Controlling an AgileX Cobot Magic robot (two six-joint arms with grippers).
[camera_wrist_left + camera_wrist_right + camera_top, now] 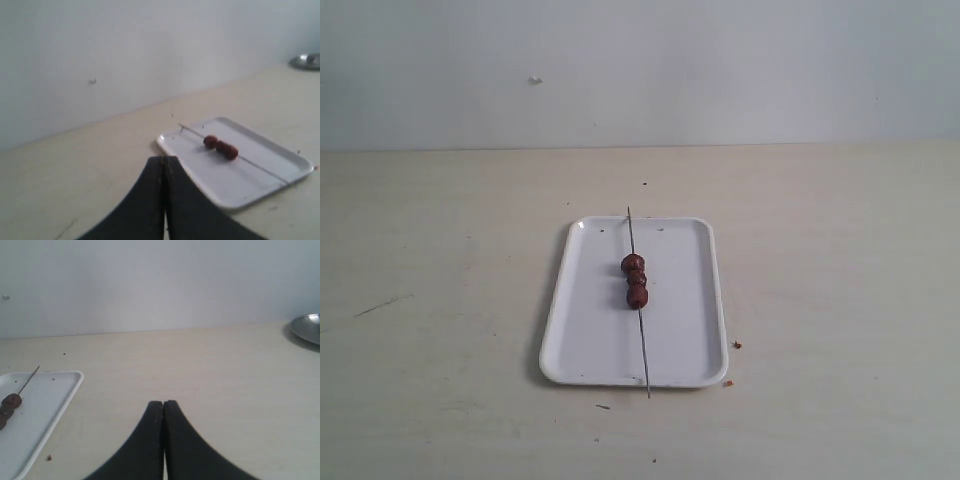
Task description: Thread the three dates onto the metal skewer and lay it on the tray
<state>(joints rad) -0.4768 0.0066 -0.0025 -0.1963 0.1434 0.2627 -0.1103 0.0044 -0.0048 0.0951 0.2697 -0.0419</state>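
The white tray (680,340) lies mid-table, also seen as the tray (260,172) and the tray (50,405). The thin metal skewer (641,335) rests lengthwise on it, both ends past the rim. Three dark red-brown dates (635,280) sit threaded in a row on the skewer; the dates (221,146) and the dates (7,409) show in both wrist views. My left gripper (164,159) is shut and empty, off the tray's corner. My right gripper (163,403) is shut and empty, over bare table away from the tray. Neither gripper appears in the exterior view.
Small brown crumbs (736,344) lie on the table by the tray's near right corner. A metal bowl (307,327) stands at the far right of the table, also seen as the bowl (307,61). A pale wall rises behind the table.
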